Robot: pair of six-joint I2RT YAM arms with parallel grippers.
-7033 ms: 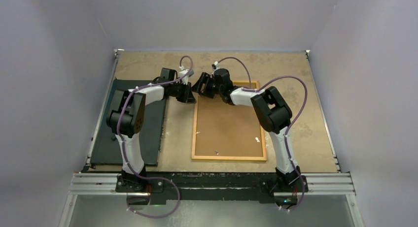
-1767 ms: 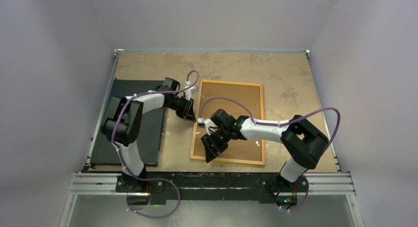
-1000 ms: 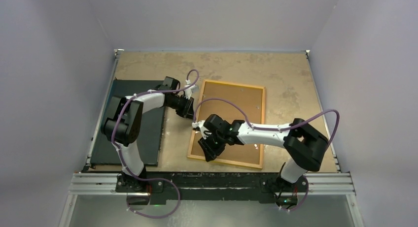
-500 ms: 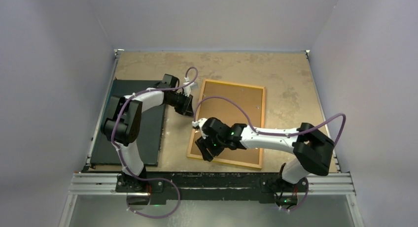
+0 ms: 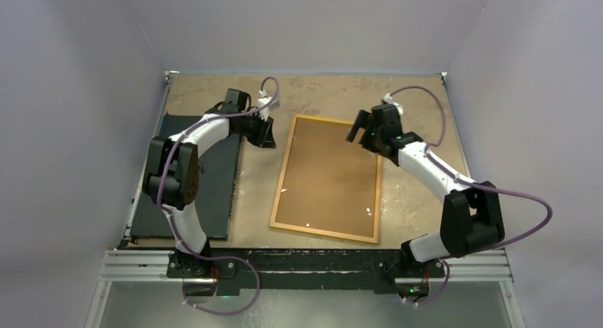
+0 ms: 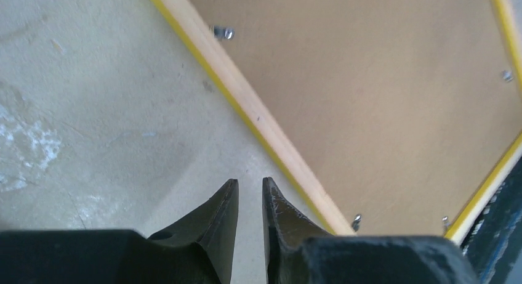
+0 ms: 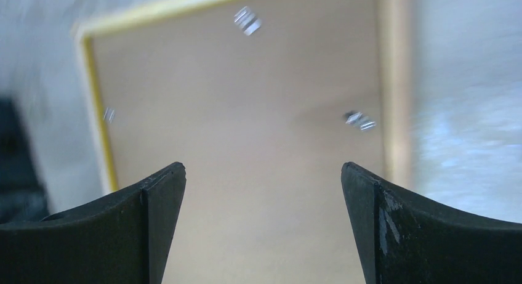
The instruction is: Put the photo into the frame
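Note:
The frame (image 5: 279,193) lies flat on the table, back side up, its yellow-orange border around a brown backing board (image 5: 331,175). The photo is hidden. My left gripper (image 5: 269,141) rests low over the table just left of the frame's far left corner. In the left wrist view its jaws (image 6: 250,185) stand a narrow gap apart with nothing between them, beside the frame edge (image 6: 246,105). My right gripper (image 5: 355,131) hovers over the frame's far right corner, wide open and empty (image 7: 263,173), with the backing board (image 7: 246,111) below it.
A black flat board (image 5: 220,193) lies along the table's left side, under the left arm. Small metal clips (image 5: 368,211) stick up from the frame's back near its border. Grey walls stand close on three sides of the table.
My right arm has swung from the frame's near left corner to its far right corner and opened wide. The left gripper has drawn back a little and its jaws have parted slightly.

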